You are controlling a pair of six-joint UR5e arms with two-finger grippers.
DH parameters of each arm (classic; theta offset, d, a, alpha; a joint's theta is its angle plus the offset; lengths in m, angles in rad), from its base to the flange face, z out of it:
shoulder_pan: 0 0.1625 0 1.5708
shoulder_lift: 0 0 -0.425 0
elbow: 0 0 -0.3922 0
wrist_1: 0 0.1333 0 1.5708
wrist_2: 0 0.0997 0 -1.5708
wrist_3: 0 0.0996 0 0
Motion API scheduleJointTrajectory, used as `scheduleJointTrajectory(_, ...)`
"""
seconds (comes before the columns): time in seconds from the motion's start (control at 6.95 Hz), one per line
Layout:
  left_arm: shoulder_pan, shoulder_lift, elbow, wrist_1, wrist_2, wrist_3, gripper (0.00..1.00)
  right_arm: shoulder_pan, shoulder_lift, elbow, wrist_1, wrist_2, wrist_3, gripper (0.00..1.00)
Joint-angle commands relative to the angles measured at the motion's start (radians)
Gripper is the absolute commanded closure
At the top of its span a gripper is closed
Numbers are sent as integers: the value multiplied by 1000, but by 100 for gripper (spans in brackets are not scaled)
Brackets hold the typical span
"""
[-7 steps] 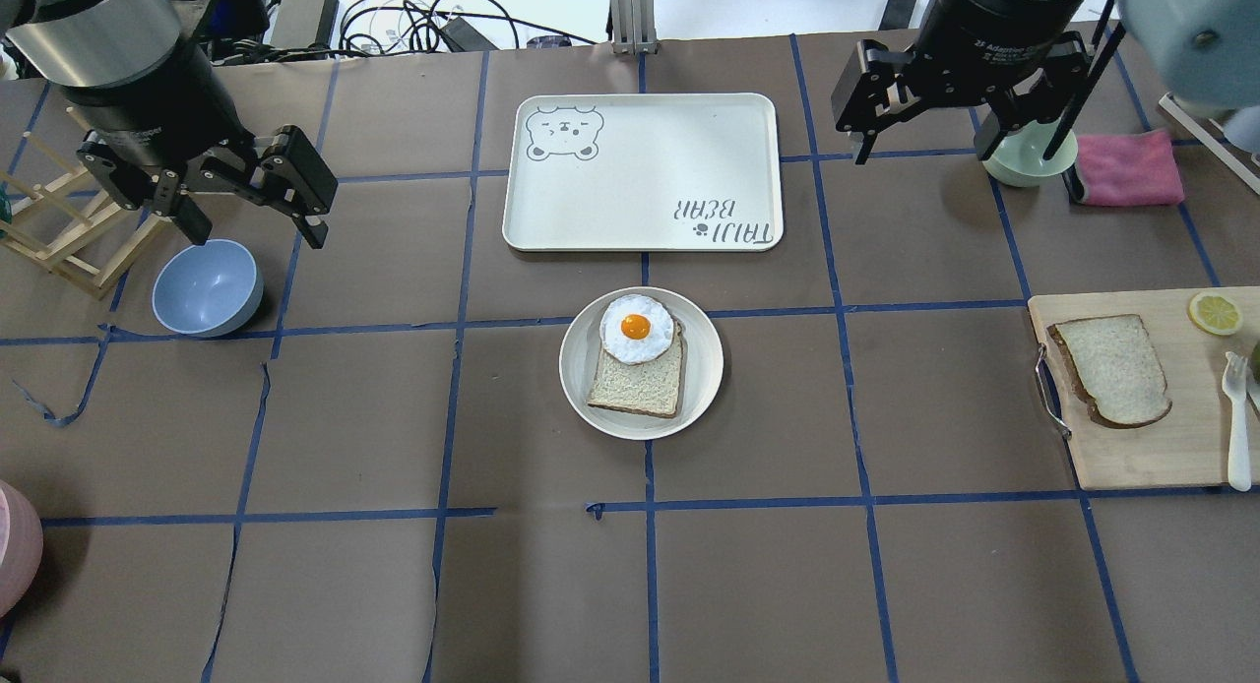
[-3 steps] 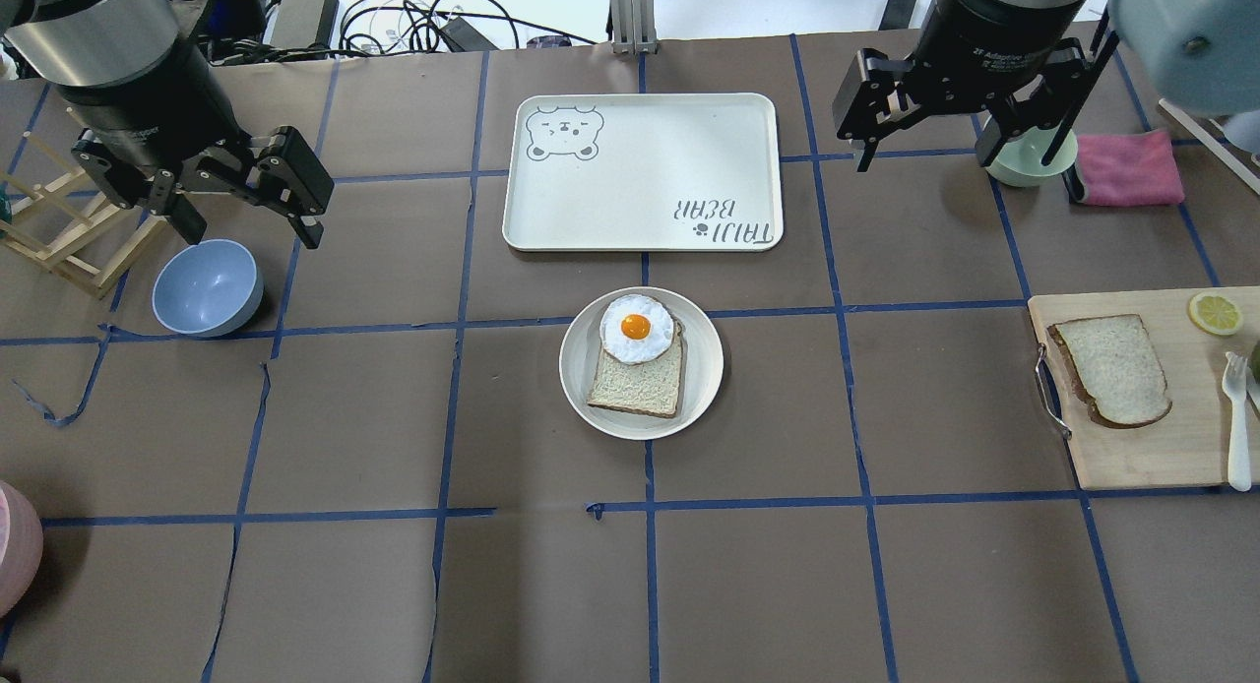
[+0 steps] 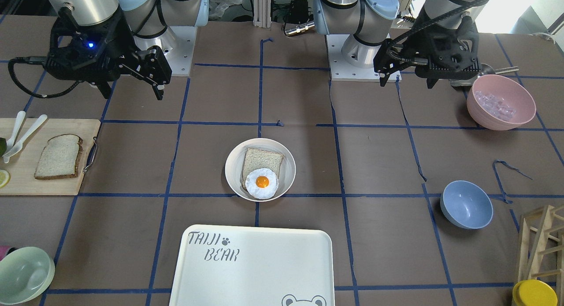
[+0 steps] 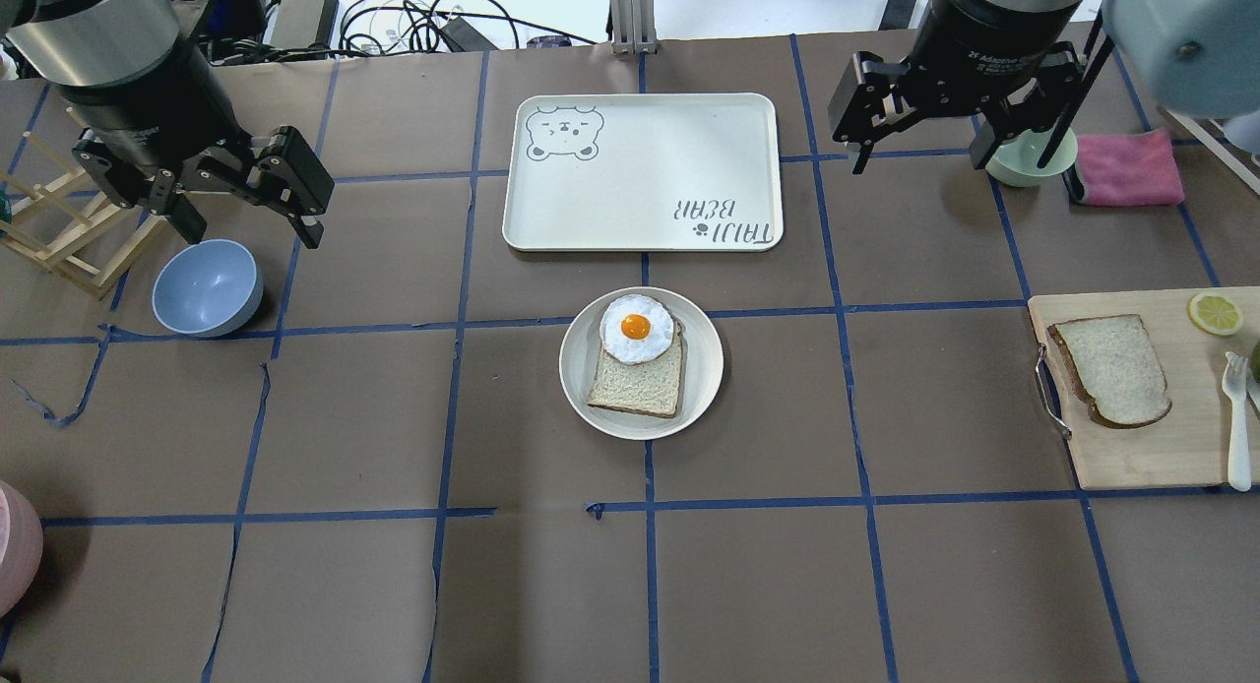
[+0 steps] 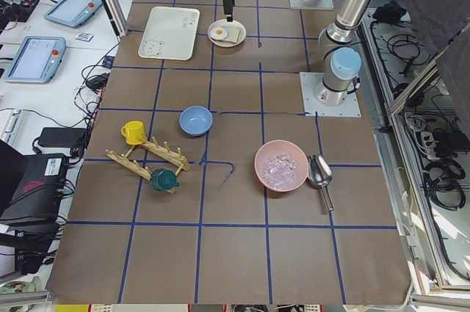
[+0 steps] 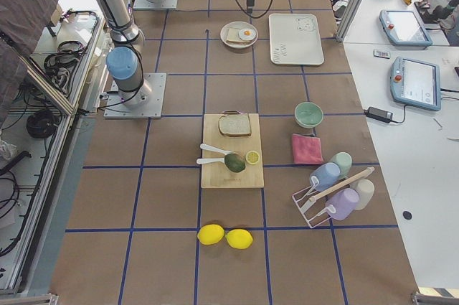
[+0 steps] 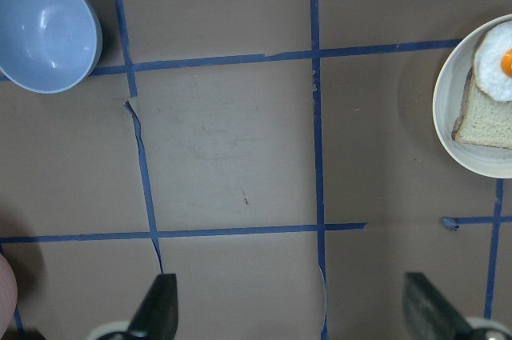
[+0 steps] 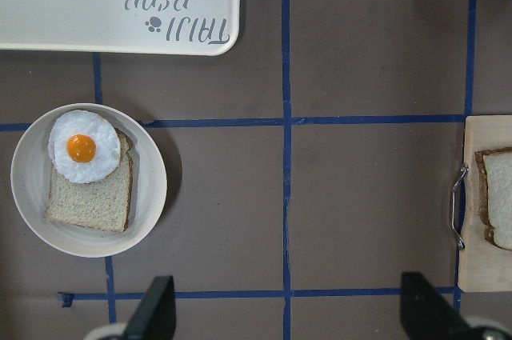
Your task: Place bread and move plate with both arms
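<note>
Wooden board [image 4: 1152, 452] holds the bread [image 4: 1112, 368], seemingly flat.

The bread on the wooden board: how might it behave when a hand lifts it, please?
The bread is a thin flat slice, so probably light and liable to sag from a pinched edge. Lying flat on the board, it likely offers little to grip.

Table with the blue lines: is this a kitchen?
More likely a robot lab dressed up as a kitchen. A left arm and a right arm are mounted on the table, blue tape marks a grid on it, and a control tablet lies on a side bench.
</note>
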Motion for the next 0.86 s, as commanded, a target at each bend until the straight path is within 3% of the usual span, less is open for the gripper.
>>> scheduleJointTrajectory(0.0, 0, -2, 0, 2, 0, 0, 0, -1, 11, 2, 5, -2, 0, 0)
scheduleJointTrajectory(0.14, 0, 1, 1, 2, -1, 0, 0, -20, 18, 10, 13, -23, -12, 0)
scheduleJointTrajectory(0.43, 0, -1, 1, 3, 0, 0, 0, -175, 19, 140, -4, -20, -24, 0)
scheduleJointTrajectory(0.58, 0, -2, 1, 3, 0, 0, 0, -263, 19, 235, -70, -43, -112, 0)
scheduleJointTrajectory(0.72, 2, -1, 0, 2, 0, 0, 0, -288, 42, 327, -252, -156, -142, 5)
